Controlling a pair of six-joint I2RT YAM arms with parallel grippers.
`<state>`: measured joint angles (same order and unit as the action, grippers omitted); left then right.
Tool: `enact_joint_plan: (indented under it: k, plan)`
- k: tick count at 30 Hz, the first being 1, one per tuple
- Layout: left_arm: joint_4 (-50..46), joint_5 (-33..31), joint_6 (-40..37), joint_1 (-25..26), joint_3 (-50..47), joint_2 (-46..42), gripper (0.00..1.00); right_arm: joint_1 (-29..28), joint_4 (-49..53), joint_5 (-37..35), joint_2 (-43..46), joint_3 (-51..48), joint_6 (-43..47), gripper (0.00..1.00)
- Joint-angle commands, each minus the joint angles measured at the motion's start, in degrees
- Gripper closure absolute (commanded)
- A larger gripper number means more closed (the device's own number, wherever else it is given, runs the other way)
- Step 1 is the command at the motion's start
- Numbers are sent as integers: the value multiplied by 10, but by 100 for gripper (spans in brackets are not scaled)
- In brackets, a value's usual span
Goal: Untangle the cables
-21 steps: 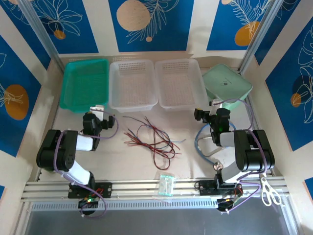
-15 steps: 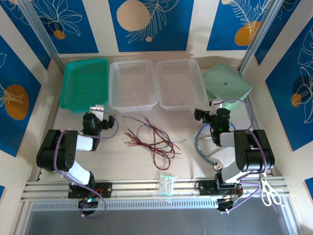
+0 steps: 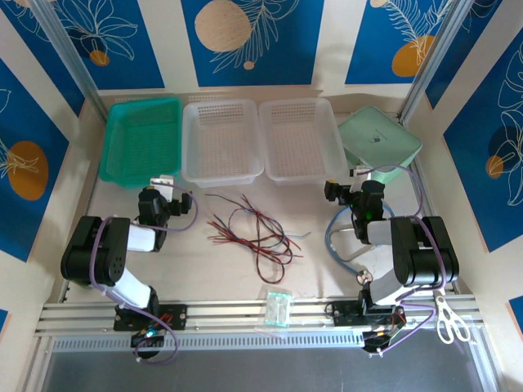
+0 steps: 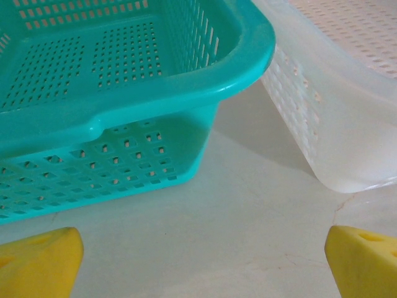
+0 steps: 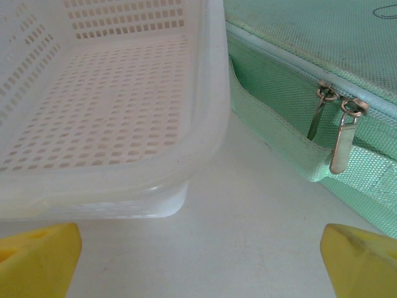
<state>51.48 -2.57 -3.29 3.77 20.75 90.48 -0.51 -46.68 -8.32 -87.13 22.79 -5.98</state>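
As seen from the top external camera, the cables [image 3: 253, 233] lie in a loose red, black and blue tangle on the table [image 3: 204, 273], between the two arms and just in front of the left white tray [image 3: 222, 140]. A green tray [image 3: 140, 139], a right white tray [image 3: 300, 139] and a mint zip case [image 3: 380, 139] complete the far row. The left gripper [image 3: 161, 181] points toward the green tray, the right gripper [image 3: 358, 173] toward the mint case; both are well apart from the cables. A light-blue tube [image 3: 333, 238] curls beside the right arm.

Left wrist view: yellow fingertips [image 4: 40, 259] sit at the two lower corners, jaws spread wide with bare table between them. Ahead are the green tray's near corner and the white tray's wall.

Right wrist view: yellow fingertips [image 5: 38, 256] likewise stand far apart, holding nothing. Ahead are the right white tray's corner and the mint case, its two metal zip pulls [image 5: 335, 131] hanging side by side.
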Motion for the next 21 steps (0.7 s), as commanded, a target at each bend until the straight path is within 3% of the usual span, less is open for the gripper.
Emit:
enact_joint_plan:
  k: [1, 9, 13, 17, 19, 21]
  plan:
    - [20, -1, 6, 0, 9, -9, 1, 0, -3, 5, 0, 9, -1, 1]
    - [42, 15, -1, 0, -3, -10, 1, 2, -4, 10, 1, 7, -2, 1]
    - [188, -18, 10, 2, -76, -9, 1, 12, -17, 41, 13, -7, -4, 1]
    - [279, -67, 10, 15, -131, -29, 0, 4, -72, 22, 50, -54, 0, 1]
    - [271, -87, 6, 23, -141, -63, 1, -5, -89, -4, 72, -72, 5, 1]
    - [205, -92, 0, 29, -139, -122, 1, -17, -37, -25, 120, -67, 8, 1]
